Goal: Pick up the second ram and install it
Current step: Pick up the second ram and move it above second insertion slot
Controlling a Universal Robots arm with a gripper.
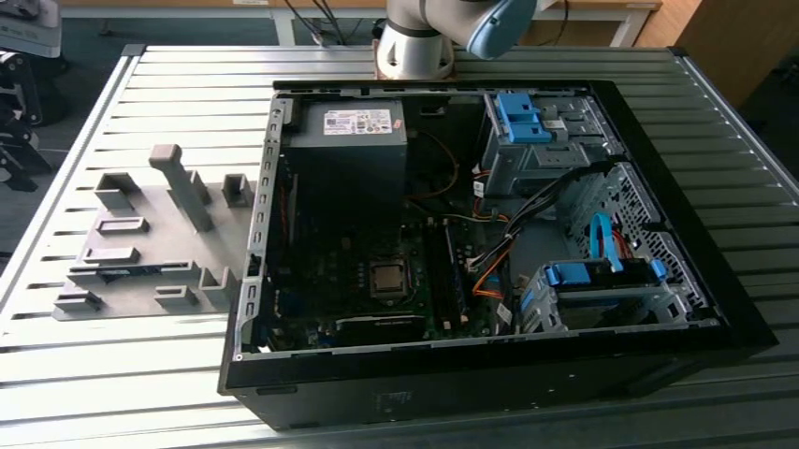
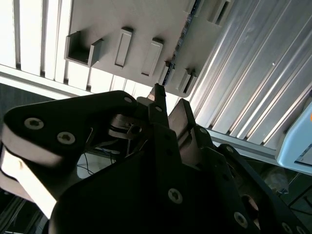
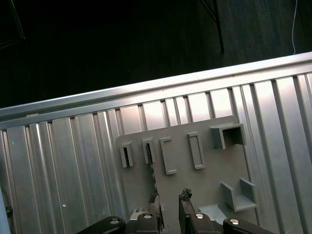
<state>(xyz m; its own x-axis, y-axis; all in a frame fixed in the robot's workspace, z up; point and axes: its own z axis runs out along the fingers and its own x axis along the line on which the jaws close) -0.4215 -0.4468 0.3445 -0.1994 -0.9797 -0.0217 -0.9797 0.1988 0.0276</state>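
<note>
The second ram (image 1: 131,271) is a thin dark stick with a blue spot. It stands on edge in a slot of the grey fixture plate (image 1: 150,234), to the exterior view's left of the open computer case (image 1: 474,374). In both wrist views it appears edge-on as a dark line (image 3: 152,170) (image 2: 186,27) across the plate (image 3: 209,165) (image 2: 97,19). My gripper (image 3: 169,199) (image 2: 170,100) hangs well above the plate, roughly over the stick. It is open by a narrow gap, and nothing is between the fingertips (image 3: 185,195).
Grey blocks and a tall post (image 1: 187,187) rise from the fixture plate. Inside the case are the power supply (image 1: 355,140), the long black motherboard slots (image 1: 452,271), orange cables (image 1: 487,271) and blue drive brackets (image 1: 600,276). The ribbed metal table (image 1: 187,94) ends close beyond the plate.
</note>
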